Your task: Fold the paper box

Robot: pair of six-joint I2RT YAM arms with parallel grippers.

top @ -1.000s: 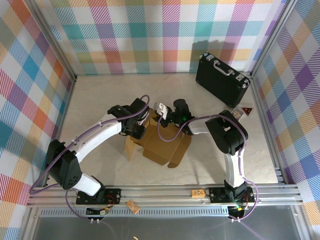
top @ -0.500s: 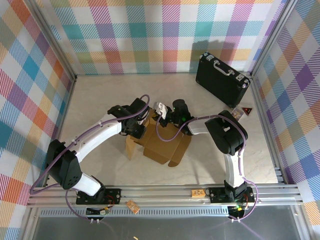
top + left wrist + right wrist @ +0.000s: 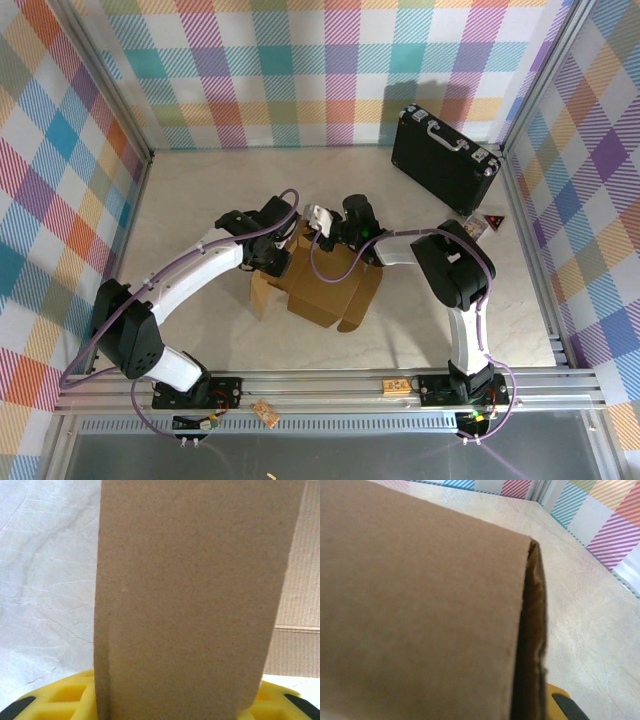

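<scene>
The paper box (image 3: 325, 285), plain brown cardboard, stands half folded in the middle of the table with a loose flap (image 3: 360, 300) hanging at its right. My left gripper (image 3: 286, 252) is at the box's back left corner. In the left wrist view a broad upright cardboard panel (image 3: 200, 580) rises over its yellow base (image 3: 60, 700) and hides the jaws. My right gripper (image 3: 315, 232) reaches the same back corner from the right. Its wrist view has a cardboard panel (image 3: 420, 605) whose dark edge runs down beside a yellow and black finger (image 3: 565, 706), shut on it.
A black hard case (image 3: 445, 160) stands at the back right, with a small red-marked card (image 3: 492, 222) in front of it. Checked walls close off three sides. An aluminium rail (image 3: 330, 385) runs along the near edge. Bare marbled table (image 3: 200, 200) lies left of the box.
The right gripper has crept slightly left along the box's back edge. The left arm and the box have barely moved.
</scene>
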